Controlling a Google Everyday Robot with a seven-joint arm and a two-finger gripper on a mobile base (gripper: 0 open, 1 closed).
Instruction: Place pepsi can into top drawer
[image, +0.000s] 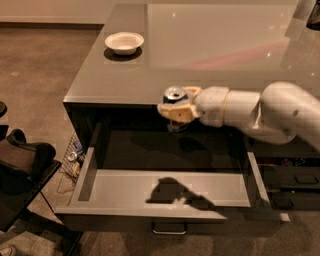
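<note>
A: Where's the pepsi can (175, 94)?
B: Clamped in my gripper (176, 108), centre frame, above the open top drawer (120, 186); I'd lower it straight, keep it upright, let go low inside

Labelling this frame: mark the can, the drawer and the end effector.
can (175, 94), camera view, silver top.
drawer (120, 187), camera view, bare floor.
end effector (176, 107), camera view, between fingers gripping the can over the drawer.

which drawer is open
The top drawer, the wide one pulled out under the counter; the narrower drawers at right are shut. The gripper holds the pepsi can above it.
</note>
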